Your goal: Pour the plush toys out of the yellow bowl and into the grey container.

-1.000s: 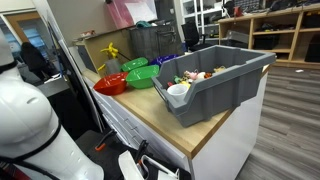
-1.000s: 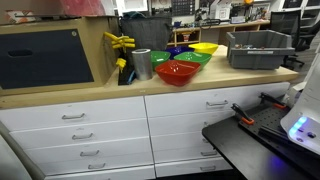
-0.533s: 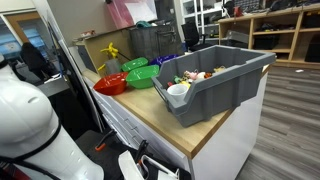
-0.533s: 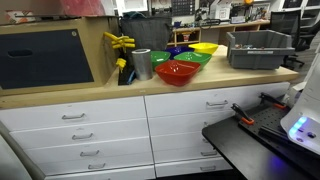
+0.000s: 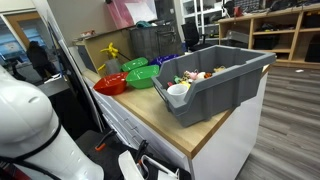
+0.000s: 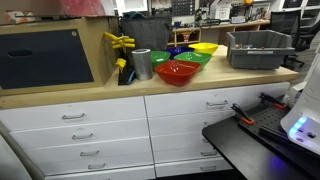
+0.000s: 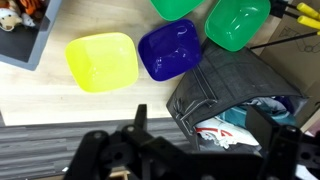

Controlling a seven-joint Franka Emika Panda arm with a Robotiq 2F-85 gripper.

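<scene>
The yellow bowl (image 7: 102, 60) sits on the wooden counter and looks empty from above; an exterior view shows it (image 6: 205, 47) just beside the grey container (image 6: 258, 48). The plush toys (image 5: 195, 75) lie inside the grey container (image 5: 225, 85), and a few show at its corner (image 7: 10, 15) in the wrist view. My gripper (image 7: 200, 130) hangs high over the counter edge, open and empty, with the yellow bowl up and to the left of it. One finger (image 7: 140, 115) and the other frame a dark basket. Neither exterior view shows the gripper.
A blue bowl (image 7: 172, 50) touches the yellow one, with two green bowls (image 7: 238, 22) in front. A dark mesh basket (image 7: 225, 90) with clutter lies under the gripper. A red bowl (image 6: 177, 72) and a metal can (image 6: 142, 64) stand further along. A white cup (image 5: 178, 90) sits in the container.
</scene>
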